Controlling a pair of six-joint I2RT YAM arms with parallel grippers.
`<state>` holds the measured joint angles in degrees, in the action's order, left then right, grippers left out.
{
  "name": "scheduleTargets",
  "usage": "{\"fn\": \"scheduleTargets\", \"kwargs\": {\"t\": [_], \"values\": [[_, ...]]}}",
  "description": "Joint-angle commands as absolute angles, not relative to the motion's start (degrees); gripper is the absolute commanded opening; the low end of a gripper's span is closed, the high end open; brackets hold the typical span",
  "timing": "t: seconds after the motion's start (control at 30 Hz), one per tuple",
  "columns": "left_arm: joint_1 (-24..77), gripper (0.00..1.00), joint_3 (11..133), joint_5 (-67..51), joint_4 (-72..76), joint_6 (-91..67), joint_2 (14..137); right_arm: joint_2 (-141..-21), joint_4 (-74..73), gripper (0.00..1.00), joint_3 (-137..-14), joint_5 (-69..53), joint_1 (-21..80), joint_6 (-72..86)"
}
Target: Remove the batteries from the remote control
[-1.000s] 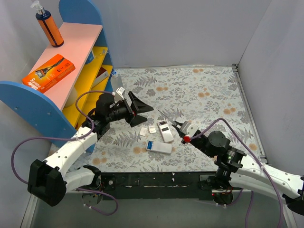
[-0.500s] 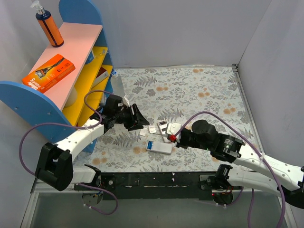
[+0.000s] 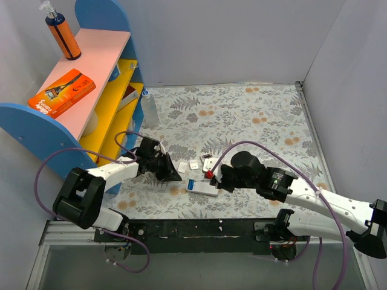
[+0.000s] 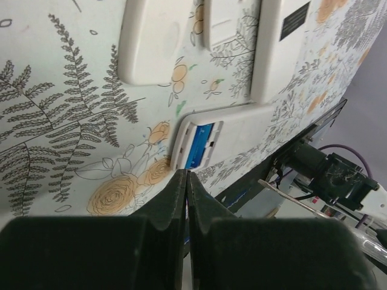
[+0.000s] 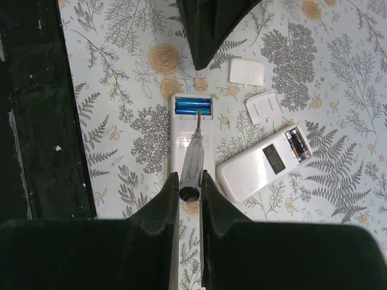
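Left gripper [image 4: 186,176] dropped, closed near batteries [image 4: 198,145]; right gripper's [image 5: 189,181] tool [image 5: 192,151] tip there.

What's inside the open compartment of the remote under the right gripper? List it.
Two blue batteries lie side by side in the remote; the right gripper aims a tool at them. Their undersides and the contacts are covered.

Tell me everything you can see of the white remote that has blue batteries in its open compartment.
The white remote is a flat plastic slab with rounded corners, lying back up on the floral tablecloth. Its cover is off, and two blue batteries lie side by side in the compartment at one end. A slim metal tool, held in the right gripper, runs above its length, with the tip at the batteries.
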<state>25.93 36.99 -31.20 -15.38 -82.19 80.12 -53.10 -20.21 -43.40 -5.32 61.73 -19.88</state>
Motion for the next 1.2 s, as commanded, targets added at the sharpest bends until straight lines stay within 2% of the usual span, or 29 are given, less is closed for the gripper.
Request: {"fn": "scheduleTargets", "kwargs": {"t": [0.0,0.33,1.17], "values": [[25.75,0.0,35.25,-34.19,-9.76,-82.18,81.91,-53.97,-15.13,0.01,-43.34,-10.19,61.35,-20.83],[27.42,0.03,34.72,-34.28,-5.98,-82.88,85.16,-59.32,-19.86,0.01,-46.67,-14.94,59.33,-26.98],[31.46,0.11,29.09,-32.43,2.72,-88.06,85.96,-67.59,-20.39,0.01,-51.68,-18.28,56.87,-33.05]]}}
